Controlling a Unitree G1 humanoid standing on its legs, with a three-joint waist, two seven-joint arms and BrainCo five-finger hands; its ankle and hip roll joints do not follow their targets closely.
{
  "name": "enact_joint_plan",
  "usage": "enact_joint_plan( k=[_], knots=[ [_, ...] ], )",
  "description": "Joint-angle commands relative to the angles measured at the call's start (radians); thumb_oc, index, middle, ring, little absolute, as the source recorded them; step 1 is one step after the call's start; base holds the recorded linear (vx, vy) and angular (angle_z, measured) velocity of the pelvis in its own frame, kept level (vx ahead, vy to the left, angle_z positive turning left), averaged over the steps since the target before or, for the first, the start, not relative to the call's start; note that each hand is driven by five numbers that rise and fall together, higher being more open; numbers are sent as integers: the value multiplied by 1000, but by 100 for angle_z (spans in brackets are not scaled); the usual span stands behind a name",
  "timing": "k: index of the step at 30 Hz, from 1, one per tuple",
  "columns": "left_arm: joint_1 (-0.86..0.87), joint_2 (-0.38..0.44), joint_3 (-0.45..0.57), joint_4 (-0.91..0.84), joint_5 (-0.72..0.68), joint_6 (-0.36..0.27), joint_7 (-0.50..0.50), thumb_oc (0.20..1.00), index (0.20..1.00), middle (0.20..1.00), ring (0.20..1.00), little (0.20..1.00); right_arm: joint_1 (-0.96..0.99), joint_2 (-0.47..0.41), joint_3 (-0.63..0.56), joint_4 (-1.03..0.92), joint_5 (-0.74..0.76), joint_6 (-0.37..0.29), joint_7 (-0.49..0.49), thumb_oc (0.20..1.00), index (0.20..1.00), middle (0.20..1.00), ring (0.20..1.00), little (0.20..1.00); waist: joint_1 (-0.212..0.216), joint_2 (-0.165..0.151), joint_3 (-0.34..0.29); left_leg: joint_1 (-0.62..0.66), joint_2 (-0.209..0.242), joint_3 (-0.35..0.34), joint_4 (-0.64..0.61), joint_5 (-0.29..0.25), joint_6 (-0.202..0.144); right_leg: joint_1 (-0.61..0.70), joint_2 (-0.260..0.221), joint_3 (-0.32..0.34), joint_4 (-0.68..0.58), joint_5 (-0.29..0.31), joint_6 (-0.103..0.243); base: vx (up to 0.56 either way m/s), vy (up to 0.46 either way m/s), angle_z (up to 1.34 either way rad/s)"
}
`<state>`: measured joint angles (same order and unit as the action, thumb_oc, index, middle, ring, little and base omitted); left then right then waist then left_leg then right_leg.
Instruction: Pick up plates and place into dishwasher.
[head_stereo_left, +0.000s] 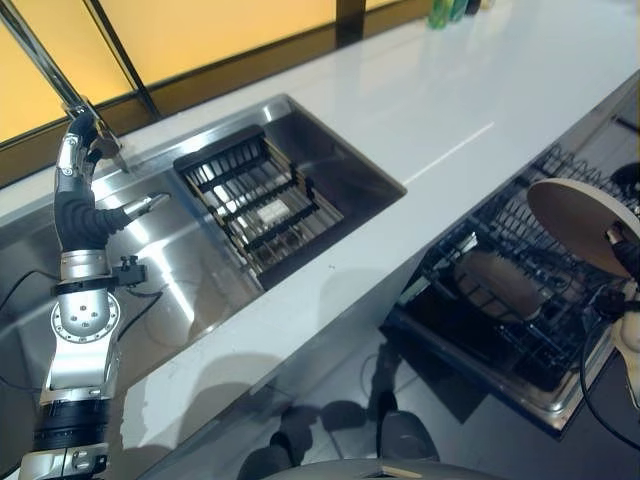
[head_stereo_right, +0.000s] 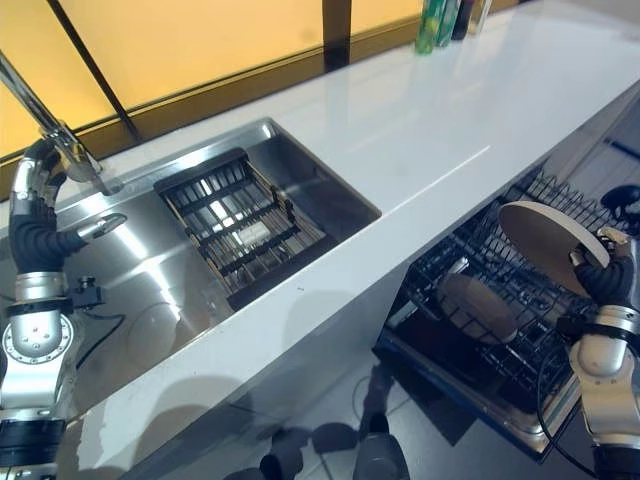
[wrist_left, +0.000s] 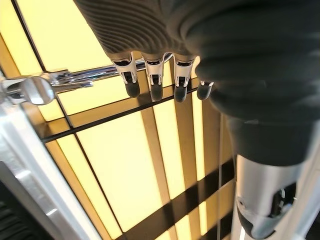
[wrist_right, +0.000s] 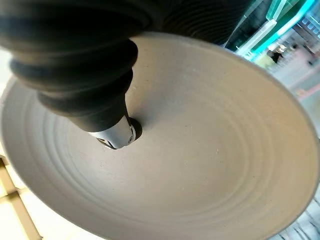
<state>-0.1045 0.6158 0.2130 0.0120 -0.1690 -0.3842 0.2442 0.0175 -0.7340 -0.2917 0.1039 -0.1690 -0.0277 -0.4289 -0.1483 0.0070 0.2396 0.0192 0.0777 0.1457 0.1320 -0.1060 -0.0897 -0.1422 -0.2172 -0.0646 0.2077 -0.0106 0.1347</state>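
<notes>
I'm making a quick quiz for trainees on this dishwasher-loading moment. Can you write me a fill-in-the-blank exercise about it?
1. The right hand holds a beige ____ above the dishwasher rack.
2. One plate already lies in the ____.
3. The left hand is raised over the ____, near the faucet.
4. A dark wire rack sits inside the ____.

Missing words: plate; dishwasher rack; sink; sink

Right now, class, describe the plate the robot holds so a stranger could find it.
Below the white counter stands the open dishwasher rack. Above it the right hand holds a beige plate tilted on edge; the other plate lies in the rack.
</notes>
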Motion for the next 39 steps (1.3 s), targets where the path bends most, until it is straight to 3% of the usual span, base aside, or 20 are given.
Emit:
enact_joint_plan(
  k=[1, 7, 12, 21, 28, 36, 39],
  knots=[
    [-53, 43, 7, -6, 12, -23, 28, 1000, 1000, 1000, 1000, 1000, -102, -34, 14, -4, -27, -15, -31, 200, 200, 200, 200, 200, -4, -28, -3, -6, -5, 21, 119, -119, 39, -45, -116, 95, -84, 157, 71, 26, -275, -3],
    [-24, 46, 14, -18, 10, -17, 31, 1000, 1000, 1000, 1000, 1000, -122, -59, 39, 29, -14, -22, -37, 200, 200, 200, 200, 200, -4, -6, 41, -72, 62, 4, 195, -108, 19, -71, -60, 78, -16, 78, 66, -15, -238, 0],
    [-54, 51, -37, -11, 19, -13, 101, 1000, 1000, 1000, 1000, 1000, -221, -123, 92, 60, -32, 4, -71, 200, 200, 200, 200, 200, -14, 44, 103, -109, 96, -25, 172, -57, -8, -129, -5, 72, 43, 26, 35, -73, -98, 5],
    [-102, 25, -121, -12, 12, -11, 204, 1000, 1000, 1000, 1000, 1000, -427, -286, 177, 164, -153, 47, -168, 200, 200, 200, 200, 200, -22, 152, 162, -168, 96, -46, 87, 22, -40, -252, 26, 58, 106, -16, -7, -78, 18, 3],
    [-107, 42, -159, -22, 17, -14, 230, 1000, 1000, 1000, 1000, 1000, -538, -349, 263, 252, -152, 49, -175, 200, 200, 200, 200, 200, -20, 203, 181, -212, 97, -51, 68, 52, -51, -317, 31, 49, 146, -37, -30, -35, 13, 1],
    [-125, 58, -186, -17, 2, -5, 241, 1000, 1000, 1000, 1000, 1000, -609, -366, 337, 333, -114, 40, -103, 200, 200, 200, 200, 200, -25, 231, 195, -263, 92, -51, 82, 64, -57, -364, 24, 57, 174, -52, -38, -7, 1, -1],
    [-133, 69, -194, -15, 0, -4, 251, 1000, 1000, 1000, 1000, 1000, -627, -366, 366, 368, -74, 73, -3, 200, 200, 200, 200, 200, -27, 241, 210, -290, 90, -50, 92, 72, -58, -388, 23, 65, 190, -58, -41, -38, -1, 2]
  ],
)
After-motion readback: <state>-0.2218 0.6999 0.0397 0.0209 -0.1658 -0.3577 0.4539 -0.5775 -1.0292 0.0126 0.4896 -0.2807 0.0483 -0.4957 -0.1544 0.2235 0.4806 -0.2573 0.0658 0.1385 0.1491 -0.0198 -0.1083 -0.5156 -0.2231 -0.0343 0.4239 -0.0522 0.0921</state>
